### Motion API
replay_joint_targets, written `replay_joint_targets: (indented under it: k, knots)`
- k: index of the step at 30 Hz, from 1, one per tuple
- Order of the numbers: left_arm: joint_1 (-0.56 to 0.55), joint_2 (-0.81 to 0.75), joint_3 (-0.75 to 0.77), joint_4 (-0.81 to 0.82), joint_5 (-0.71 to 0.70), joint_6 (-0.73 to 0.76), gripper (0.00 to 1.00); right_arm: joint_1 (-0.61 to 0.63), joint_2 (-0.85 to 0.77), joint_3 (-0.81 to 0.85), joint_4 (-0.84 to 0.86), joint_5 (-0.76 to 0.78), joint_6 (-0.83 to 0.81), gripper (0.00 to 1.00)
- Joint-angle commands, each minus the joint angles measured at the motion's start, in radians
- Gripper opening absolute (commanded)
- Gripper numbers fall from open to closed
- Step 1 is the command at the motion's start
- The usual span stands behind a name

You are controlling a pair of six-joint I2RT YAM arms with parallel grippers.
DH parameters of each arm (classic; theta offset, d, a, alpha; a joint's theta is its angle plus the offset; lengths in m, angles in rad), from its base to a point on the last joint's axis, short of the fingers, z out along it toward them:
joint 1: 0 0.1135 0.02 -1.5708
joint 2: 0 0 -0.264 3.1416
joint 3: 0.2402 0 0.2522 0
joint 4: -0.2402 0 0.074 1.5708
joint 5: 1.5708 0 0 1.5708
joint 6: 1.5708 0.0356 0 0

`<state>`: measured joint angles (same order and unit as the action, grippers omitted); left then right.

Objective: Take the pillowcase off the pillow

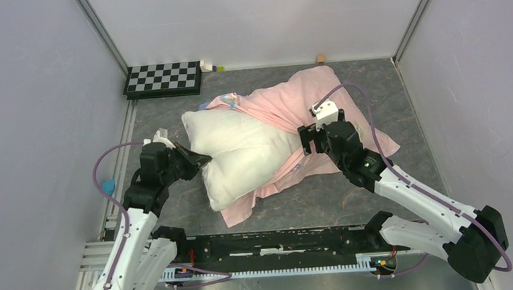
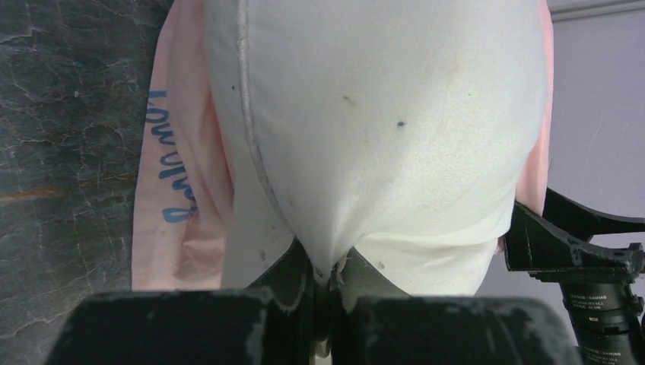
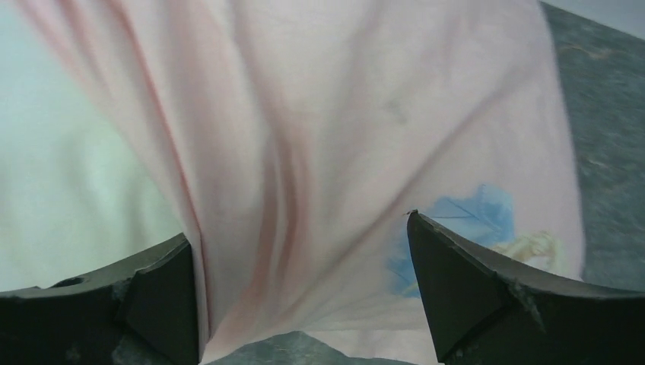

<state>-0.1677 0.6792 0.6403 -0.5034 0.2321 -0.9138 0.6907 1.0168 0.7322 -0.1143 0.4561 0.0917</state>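
The dark, stone-patterned surface [image 1: 351, 193] carries everything between pale walls. Across its middle spreads the pillowcase [image 1: 304, 95], pale pink side up, rumpled and reaching toward the far right corner, with a strip also showing past the pillow's near edge. The pillow [image 1: 240, 149], plump and cream-white, lies on top of it, largely bare. Its right end meets bunched pink folds, and whether that end is still tucked inside cannot be told.

The left claw [image 1: 201, 160] is at the pillow's left end. In the left wrist view it [image 2: 325, 277] is pinched closed on a tuck of the pillow [image 2: 380, 114], with the pillowcase [image 2: 171, 175] and its blue lettering lying beside.

The right claw [image 1: 305, 142] sits at the pillow's right end. In the right wrist view it [image 3: 298, 228] is spread wide, gripping nothing, with the pillowcase [image 3: 342, 114] stretched between its fingers and the pillow [image 3: 68, 190] at the left.

A checkerboard [image 1: 163, 78] lies at the far left, and a small wooden block [image 1: 320, 59] by the back wall.
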Motion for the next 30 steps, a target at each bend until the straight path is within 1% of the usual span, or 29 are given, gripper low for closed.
replay_joint_targets:
  k: [1, 2, 5, 8, 11, 12, 14, 16, 18, 22, 26, 30]
  knots:
    - [0.03, 0.03, 0.045, 0.14, 0.097, 0.029, 0.02, -0.02, -0.024, 0.026, 0.017, -0.389, -0.027, 0.97]
    - [0.03, 0.033, 0.051, 0.14, 0.101, 0.029, 0.02, -0.018, -0.02, 0.035, 0.006, -0.432, -0.016, 0.98]
    - [0.03, 0.032, 0.065, 0.143, 0.102, 0.027, 0.02, 0.016, -0.022, 0.06, -0.047, -0.481, -0.01, 0.98]
    - [0.03, 0.04, 0.066, 0.144, 0.102, 0.025, 0.02, 0.088, -0.042, 0.079, -0.101, -0.435, -0.021, 0.98]
    - [0.029, 0.063, 0.058, 0.142, 0.098, 0.015, 0.02, 0.161, -0.081, 0.075, -0.114, -0.414, -0.01, 0.98]
    - [0.03, 0.07, 0.057, 0.139, 0.093, 0.011, 0.02, 0.185, -0.095, 0.074, -0.118, -0.394, 0.001, 0.98]
    - [0.03, 0.082, 0.057, 0.136, 0.09, 0.002, 0.02, 0.263, -0.107, 0.08, -0.147, -0.29, 0.028, 0.98]
    - [0.03, 0.087, 0.058, 0.138, 0.09, -0.011, 0.02, 0.336, -0.089, 0.085, -0.183, -0.231, 0.056, 0.98]
    - [0.03, 0.087, 0.061, 0.141, 0.09, -0.023, 0.02, 0.385, -0.064, 0.065, -0.192, -0.18, 0.099, 0.98]
    - [0.03, 0.074, 0.073, 0.13, 0.085, -0.033, 0.02, 0.452, -0.063, -0.044, -0.121, -0.033, 0.23, 0.98]
    - [0.03, 0.064, 0.078, 0.112, 0.076, -0.031, 0.02, 0.481, -0.118, -0.161, 0.0, 0.025, 0.342, 0.98]
    - [0.03, 0.066, 0.08, 0.108, 0.084, -0.036, 0.02, 0.493, -0.135, -0.241, 0.082, 0.058, 0.391, 0.98]
